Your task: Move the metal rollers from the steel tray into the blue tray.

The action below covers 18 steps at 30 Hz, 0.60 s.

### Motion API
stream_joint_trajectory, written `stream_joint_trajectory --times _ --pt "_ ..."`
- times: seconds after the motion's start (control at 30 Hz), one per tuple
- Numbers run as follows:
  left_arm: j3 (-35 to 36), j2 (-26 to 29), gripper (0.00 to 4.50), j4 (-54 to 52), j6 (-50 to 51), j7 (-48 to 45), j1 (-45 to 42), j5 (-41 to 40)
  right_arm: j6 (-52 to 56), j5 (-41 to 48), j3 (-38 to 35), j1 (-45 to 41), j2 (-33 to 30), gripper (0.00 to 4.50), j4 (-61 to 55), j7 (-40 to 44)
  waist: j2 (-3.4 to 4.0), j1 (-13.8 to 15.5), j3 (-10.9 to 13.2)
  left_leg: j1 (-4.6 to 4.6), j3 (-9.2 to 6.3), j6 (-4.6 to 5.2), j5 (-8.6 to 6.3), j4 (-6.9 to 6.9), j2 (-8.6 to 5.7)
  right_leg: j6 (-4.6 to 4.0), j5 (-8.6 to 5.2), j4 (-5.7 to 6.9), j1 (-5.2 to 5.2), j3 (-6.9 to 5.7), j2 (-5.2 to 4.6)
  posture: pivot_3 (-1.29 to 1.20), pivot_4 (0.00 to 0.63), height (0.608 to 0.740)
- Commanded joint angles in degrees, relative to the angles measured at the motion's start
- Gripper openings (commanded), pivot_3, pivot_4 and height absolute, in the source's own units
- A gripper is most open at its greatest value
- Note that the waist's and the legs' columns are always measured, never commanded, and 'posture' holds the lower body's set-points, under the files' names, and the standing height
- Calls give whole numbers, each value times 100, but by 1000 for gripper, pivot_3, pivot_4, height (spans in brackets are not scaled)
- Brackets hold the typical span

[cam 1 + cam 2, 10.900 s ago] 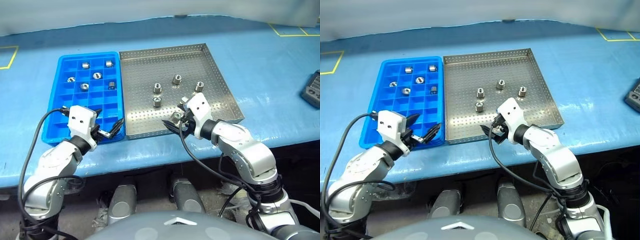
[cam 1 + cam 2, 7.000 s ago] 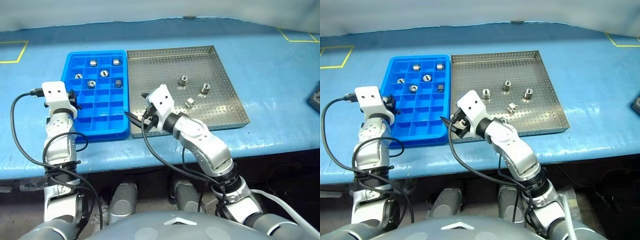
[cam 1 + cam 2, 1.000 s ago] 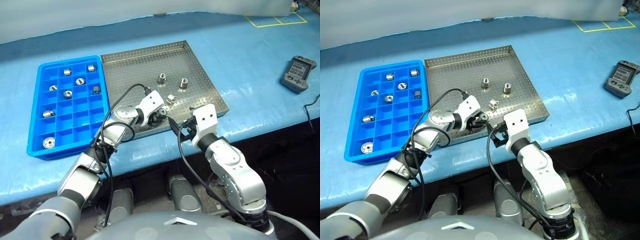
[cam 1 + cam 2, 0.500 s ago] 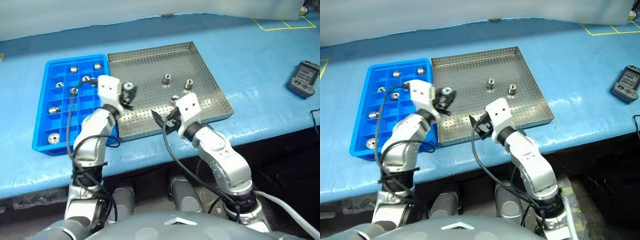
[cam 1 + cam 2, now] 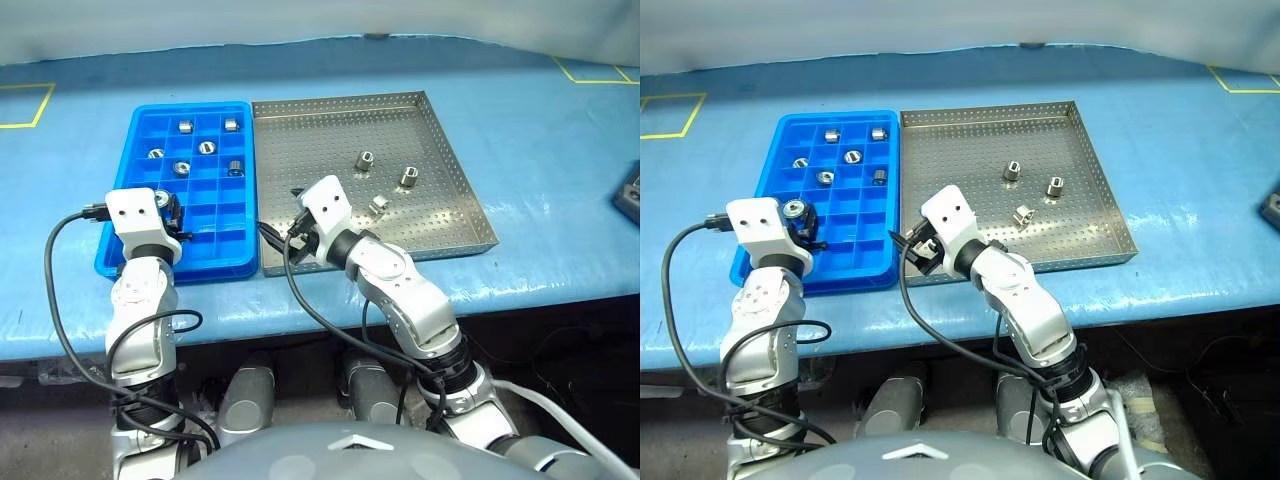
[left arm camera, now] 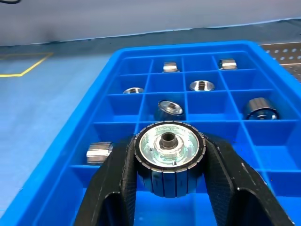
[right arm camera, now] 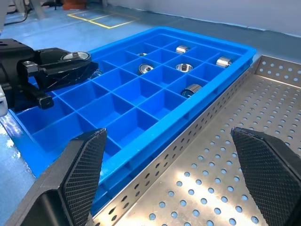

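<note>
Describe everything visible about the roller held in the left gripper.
The roller is a short, shiny silver metal cylinder with a ribbed side wall, a flat bright end face and a dark central hole. The left gripper is shut on it, one black finger pressed against each side. Its holed face points back toward the wrist camera. It hangs over the near left part of the blue tray, above the compartments and not resting in any of them.

We're looking at a workshop or robotics lab bench: a long workbench under a smooth blue cover, yellow tape squares marked near its far corners, a black handheld controller lying at the right edge.
</note>
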Motion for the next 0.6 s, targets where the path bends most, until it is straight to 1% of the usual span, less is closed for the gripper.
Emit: stream_joint_trajectory --times 0.03,0.2,0.27,0.33,0.4,0.47,0.5,0.6 --pt "34 -55 1696 54 -87 206 12 91 -147 22 -2 -46 55 4500 -143 25 0 -2 0 0 0 0 0 0 0 0 0 0 0 0 0 143 150 740" --pt "-60 -102 1696 273 -45 257 106 115 -112 3 -32 32 35 4500 -215 -22 1 -25 -1 1 0 0 0 -2 0 -2 -1 1 -1 -1 0 114 150 740" --pt "-77 -149 2441 274 -85 211 113 49 -98 -8 -47 59 22 4500 -250 -48 1 -38 -1 3 0 0 0 -2 0 -2 -1 1 1 -1 0 105 150 740" --pt "-89 -215 3013 183 -148 189 78 -21 -85 -11 -71 84 13 4500 -281 -70 1 -50 -1 2 1 -1 0 -1 0 -2 -1 1 1 -1 -1 100 150 740" --pt "-135 -240 3749 40 -207 140 19 -67 -74 -14 -87 105 -3 4500 -307 -90 1 -61 -1 2 1 -1 0 -1 0 -2 -1 1 1 -1 -2 96 150 740" --pt "-193 -240 4395 -111 -259 92 -67 -77 -58 -15 -114 135 -14 4500 -338 -119 1 -70 -1 2 1 -1 0 -1 0 -2 -1 1 1 -1 -1 88 150 740" --pt "-228 -231 4483 -178 -285 38 -113 -121 -47 -5 -139 152 -10 4500 -352 -135 0 -71 -1 2 1 -1 0 -1 0 -2 -1 1 1 -1 -1 88 150 740" --pt "-358 -171 4483 -304 -364 -99 -205 -195 -9 20 -211 199 3 4500 -379 -201 0 -76 -1 0 1 -1 0 -1 0 -2 -1 0 0 -1 -1 82 150 740"
